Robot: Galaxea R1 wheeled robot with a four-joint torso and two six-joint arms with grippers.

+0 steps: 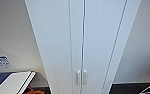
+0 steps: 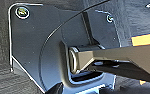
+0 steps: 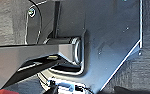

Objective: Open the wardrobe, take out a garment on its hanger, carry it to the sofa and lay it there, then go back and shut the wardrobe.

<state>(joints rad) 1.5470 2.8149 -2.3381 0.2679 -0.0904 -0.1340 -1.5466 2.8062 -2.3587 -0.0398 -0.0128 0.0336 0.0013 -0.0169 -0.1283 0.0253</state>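
- The wardrobe is standing straight ahead in the head view, both doors shut, so the task is sitting either at its opening step or at its very end; I cannot tell which.
- The two small handles are sitting side by side at the centre seam, low on the doors.
- If it is the opening, I judge a claw needs raising to one handle and pulling outward.
- Whether either claw is apart or together, I cannot tell.
- A blue-and-white sticker is showing on the wall; its writing is unreadable.
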